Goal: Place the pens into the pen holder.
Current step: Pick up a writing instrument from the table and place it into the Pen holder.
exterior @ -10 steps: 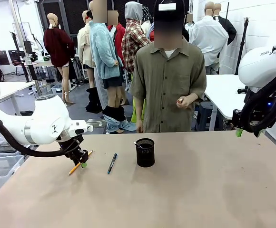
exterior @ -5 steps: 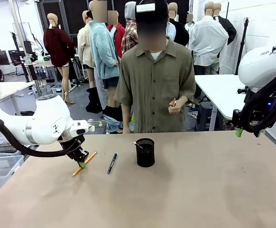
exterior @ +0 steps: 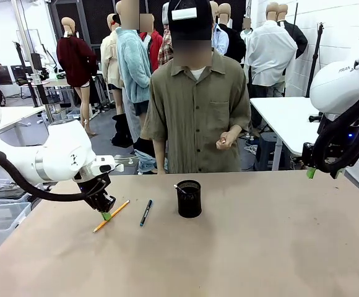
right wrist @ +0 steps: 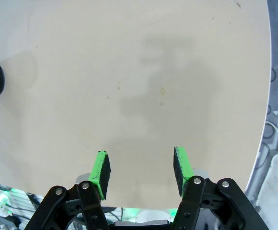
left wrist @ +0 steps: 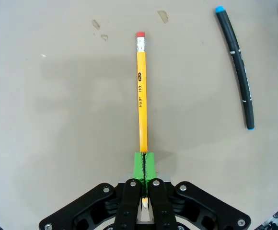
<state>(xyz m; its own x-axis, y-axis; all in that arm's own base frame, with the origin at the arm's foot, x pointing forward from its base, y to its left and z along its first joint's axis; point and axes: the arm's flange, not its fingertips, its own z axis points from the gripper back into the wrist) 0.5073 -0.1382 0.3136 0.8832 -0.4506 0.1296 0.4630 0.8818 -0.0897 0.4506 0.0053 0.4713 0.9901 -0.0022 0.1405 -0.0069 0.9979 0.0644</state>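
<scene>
**Left arm.** The left tool (exterior: 107, 215) is low over the left part of the tabletop (exterior: 260, 247). It is shut over the yellow pencil (exterior: 112, 215) without gripping it. In the left wrist view, the green pads of the left tool (left wrist: 143, 160) are pressed together over the pencil's sharpened end, and the point shows between the fingers behind the pads. The rest of the yellow pencil (left wrist: 141, 96) projects straight out past the pads and ends in a red eraser. In the front view the pencil lies at a slant, with the eraser end toward the pen holder (exterior: 189, 198). The pencil rests on the tabletop.

**Other pens.** The dark pen (exterior: 145, 212) lies flat on the tabletop between the pencil and the pen holder, apart from both. In the left wrist view the dark pen (left wrist: 236, 67) shows a blue cap end and lies off to the side of the pencil. The silvery-white pen (exterior: 179, 188) stands tilted inside the pen holder, its upper end leaning over the rim.

**Pen holder.** It stands upright near the middle of the tabletop, in front of the person (exterior: 195, 117).

**Right arm.** The right tool (exterior: 323, 174) hangs above the right edge of the tabletop, well apart from all task items. In the right wrist view the right tool (right wrist: 140, 158) is released: its pads stand wide apart with nothing between them.

**Person.** The person stands at the far edge, one hand (exterior: 226, 141) raised at waist level.
</scene>
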